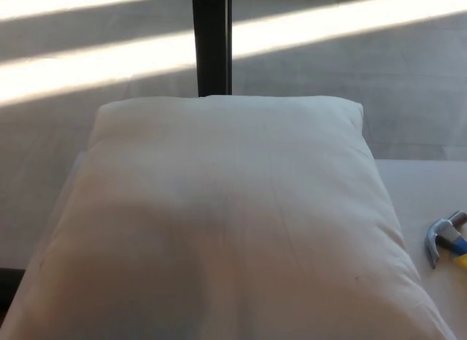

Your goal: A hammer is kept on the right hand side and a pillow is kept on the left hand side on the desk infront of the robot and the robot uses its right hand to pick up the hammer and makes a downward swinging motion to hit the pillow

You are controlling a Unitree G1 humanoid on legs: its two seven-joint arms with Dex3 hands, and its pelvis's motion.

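A large white pillow [226,216] fills most of the head view, lying flat on the white desk [423,187]. At the right edge of the picture lies the hammer [446,239]: its grey metal claw head shows, with a bit of blue and yellow handle running out of frame. The hammer rests on the desk just right of the pillow, apart from it. Neither of my hands shows in this view.
Beyond the desk is a grey floor with bright bands of sunlight [109,59]. A dark vertical post [212,41] stands behind the pillow's far edge. The desk's far edge runs at the right near the pillow's corner.
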